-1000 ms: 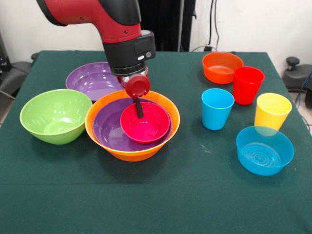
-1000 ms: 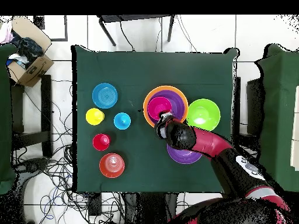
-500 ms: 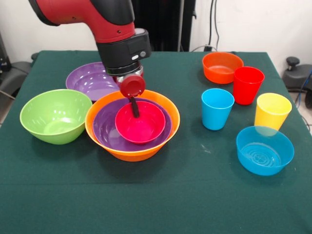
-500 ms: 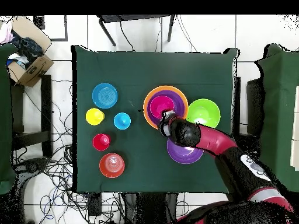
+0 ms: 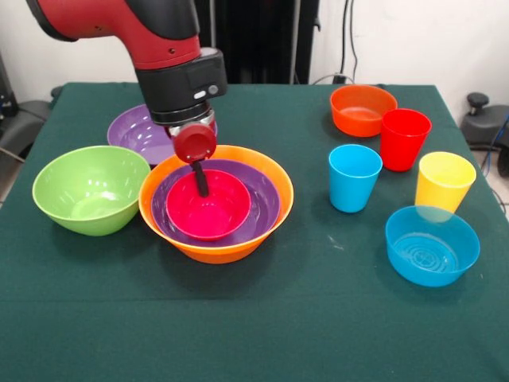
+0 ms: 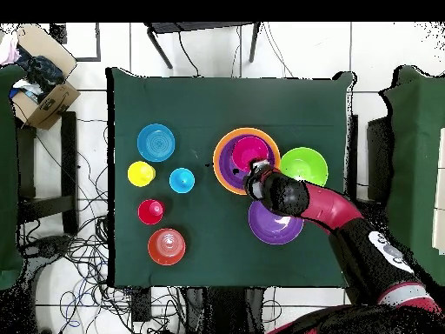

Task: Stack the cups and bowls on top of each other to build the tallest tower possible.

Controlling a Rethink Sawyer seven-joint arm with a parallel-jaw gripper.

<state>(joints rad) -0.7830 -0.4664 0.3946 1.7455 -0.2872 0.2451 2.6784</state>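
Note:
The tower is a large orange bowl (image 5: 238,248) with a purple bowl (image 5: 265,199) nested in it; it also shows in the overhead view (image 6: 222,148). My gripper (image 5: 200,186) is shut on the far rim of the small pink-red bowl (image 5: 211,213), with one black finger (image 5: 201,178) inside it. The pink-red bowl sits at the left inside the purple bowl. The blue cup (image 5: 354,177), red cup (image 5: 404,139) and yellow cup (image 5: 444,181) stand upright at the right.
A lime green bowl (image 5: 91,188) sits left of the tower, touching it. A second purple bowl (image 5: 141,127) lies behind it under the arm. A small orange bowl (image 5: 362,110) is at the back right and a small blue bowl (image 5: 432,245) at the front right.
My gripper has moved left in the front view, carrying the pink-red bowl from the right side of the purple bowl to its left side.

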